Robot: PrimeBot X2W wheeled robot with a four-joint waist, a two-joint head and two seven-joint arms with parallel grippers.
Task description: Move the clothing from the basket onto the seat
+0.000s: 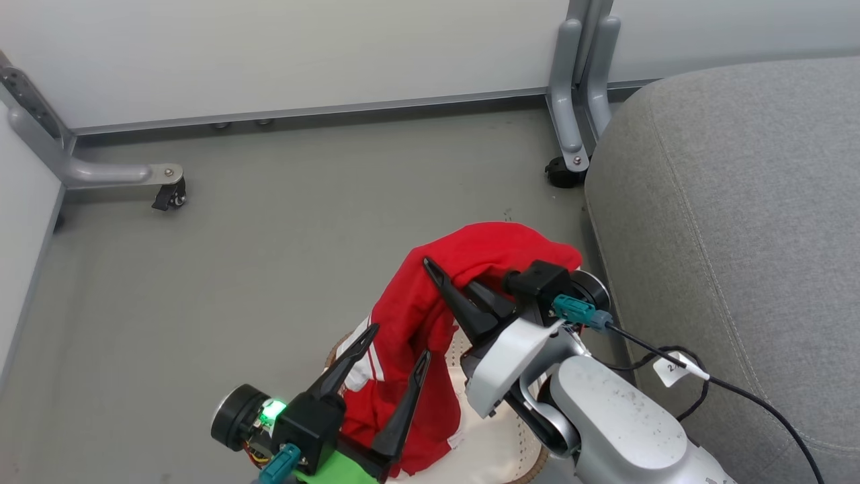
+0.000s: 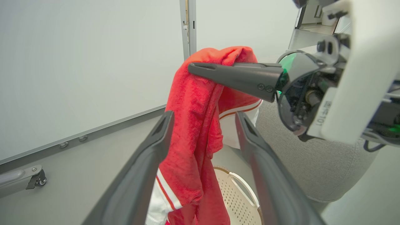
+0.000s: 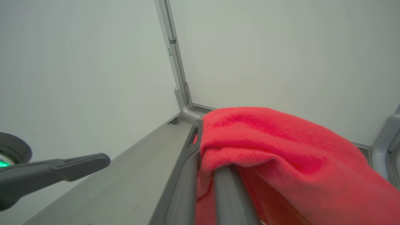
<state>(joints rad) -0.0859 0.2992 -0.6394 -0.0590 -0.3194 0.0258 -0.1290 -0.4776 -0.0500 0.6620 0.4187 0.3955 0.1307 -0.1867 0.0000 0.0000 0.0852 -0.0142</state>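
My right gripper [image 1: 447, 275] is shut on a red garment, the clothing [image 1: 406, 316], and holds it lifted above the basket [image 1: 494, 447], whose cream perforated wall shows below. The fabric drapes over the right fingers [image 3: 187, 175] and hangs down, with white stripes near its lower end [image 2: 165, 187]. My left gripper [image 1: 400, 341] is open, one finger on each side of the hanging cloth [image 2: 190, 103]. In the left wrist view the right gripper [image 2: 195, 68] points left at the top of the garment, over the basket [image 2: 237, 193]. The grey seat [image 1: 725, 202] lies just right of both arms.
White partition panels [image 1: 269, 54] on grey metal feet with casters [image 1: 168, 195] [image 1: 564, 171] close off the far side and the left. Grey floor [image 1: 269, 235] stretches between them and the basket. A black cable with a white tag [image 1: 678, 368] trails from my right wrist over the seat's edge.
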